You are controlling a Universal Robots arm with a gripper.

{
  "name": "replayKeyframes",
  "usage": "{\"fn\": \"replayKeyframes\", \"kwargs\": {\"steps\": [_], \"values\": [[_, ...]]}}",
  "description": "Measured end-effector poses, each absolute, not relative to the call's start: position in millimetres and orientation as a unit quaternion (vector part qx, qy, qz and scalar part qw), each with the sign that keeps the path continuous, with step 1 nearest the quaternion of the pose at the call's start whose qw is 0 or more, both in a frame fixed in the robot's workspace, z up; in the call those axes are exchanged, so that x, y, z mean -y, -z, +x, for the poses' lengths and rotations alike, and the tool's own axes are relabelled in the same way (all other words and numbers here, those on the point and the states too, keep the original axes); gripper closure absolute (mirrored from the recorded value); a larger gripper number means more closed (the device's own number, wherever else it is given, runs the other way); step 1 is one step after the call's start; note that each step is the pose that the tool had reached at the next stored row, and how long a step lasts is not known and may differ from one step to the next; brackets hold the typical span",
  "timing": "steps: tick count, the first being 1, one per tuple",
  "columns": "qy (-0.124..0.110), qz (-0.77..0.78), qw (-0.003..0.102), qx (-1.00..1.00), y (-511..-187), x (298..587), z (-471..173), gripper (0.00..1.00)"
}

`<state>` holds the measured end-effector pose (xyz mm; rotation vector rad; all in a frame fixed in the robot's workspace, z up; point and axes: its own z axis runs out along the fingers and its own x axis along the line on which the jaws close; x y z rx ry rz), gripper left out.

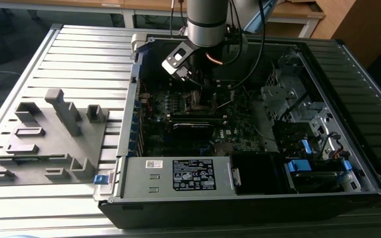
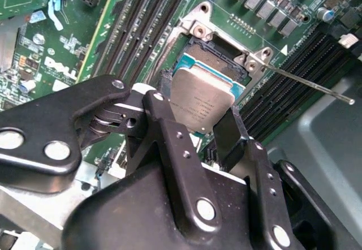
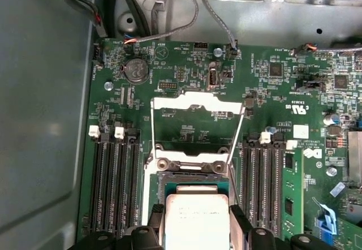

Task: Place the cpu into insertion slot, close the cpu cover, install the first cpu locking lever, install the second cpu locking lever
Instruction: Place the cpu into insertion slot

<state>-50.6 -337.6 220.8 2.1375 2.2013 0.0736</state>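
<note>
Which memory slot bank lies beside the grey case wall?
The bank on the coin cell's side of the cpu; the wall runs along it. The other bank has green board beyond it.

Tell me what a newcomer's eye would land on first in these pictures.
The cpu, a grey metal square clamped in the black jaws, hangs just over the insertion slot. Next to the slot, the shiny cpu cover lies swung open. In the exterior view, the silver arm reaches down into an open computer case.

Grey cpu (image 2: 201,103) sits over insertion slot (image 2: 214,57); cpu cover (image 3: 198,99) open.
</note>
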Motion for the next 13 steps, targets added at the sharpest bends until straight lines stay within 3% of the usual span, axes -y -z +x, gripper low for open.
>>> {"fn": "replayKeyframes", "kwargs": {"steps": [13], "values": [[-0.027, 0.696, 0.033, -0.717, -211.4, 333.6, -50.5, 0.46]]}}
